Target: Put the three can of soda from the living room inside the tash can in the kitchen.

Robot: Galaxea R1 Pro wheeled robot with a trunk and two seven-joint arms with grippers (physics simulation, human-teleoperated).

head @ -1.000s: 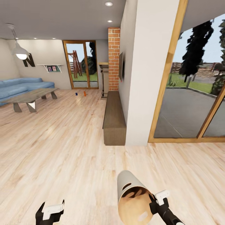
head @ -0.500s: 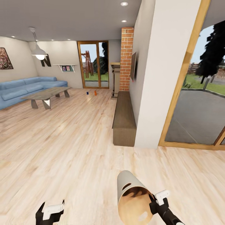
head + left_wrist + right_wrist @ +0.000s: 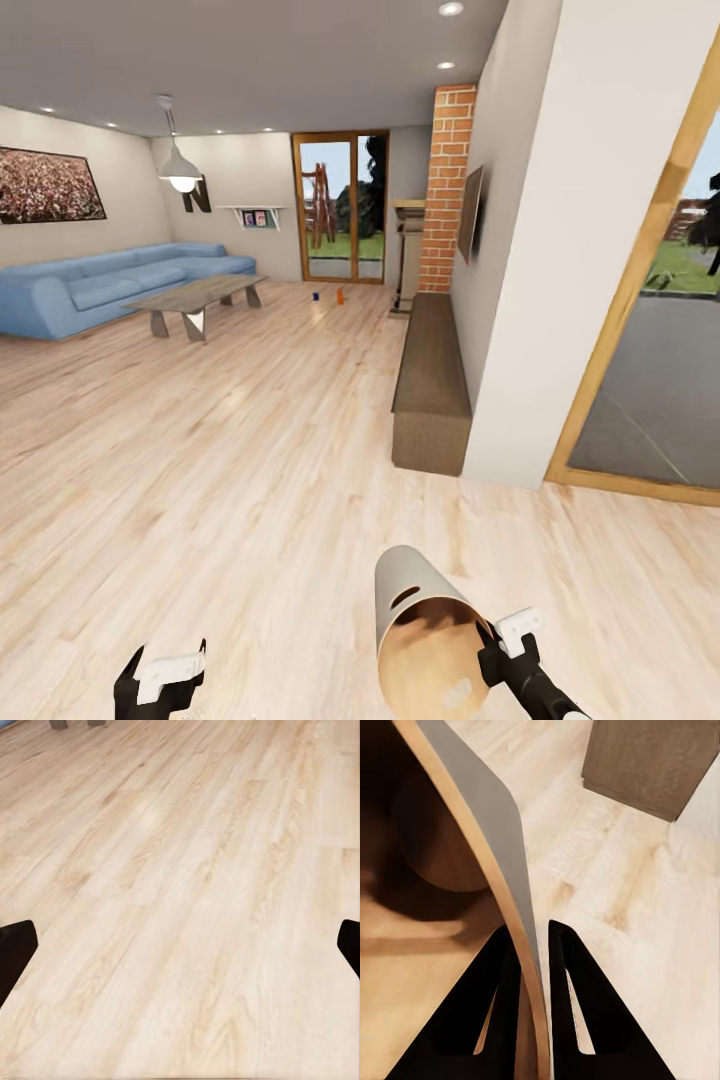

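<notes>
Head view is showing the right gripper [image 3: 490,645] carrying the tapered round trash can [image 3: 425,625], light grey outside and glossy brown inside, tipped so its open mouth is facing the camera, with a slot-shaped cut-out near the rim. Right wrist view is giving the detail you're not getting from up top: the two black fingers [image 3: 577,1005] are pinching the thin curved wall of that bin [image 3: 484,817] at the rim, one inside and one outside, closed tight on it.

Left gripper [image 3: 165,675] is sitting low at the left side of the head view, black with a white block on it, holding nothing. In the left wrist view its black fingertips [image 3: 15,952] are peeking in at opposite edges, spread wide apart, with just pale wood plank floor [image 3: 187,892] between them.

Way across the room, a small blue can [image 3: 315,295] and a small orange can [image 3: 340,295] are standing on the floor near the wood-framed glass doors [image 3: 340,205], just beside each other. I can't make out a third one. Also over there: a long blue sofa [image 3: 110,285], a low wooden coffee table [image 3: 195,300], a red brick chimney column [image 3: 447,185] and a long brown bench [image 3: 432,380] running along the white wall.
</notes>
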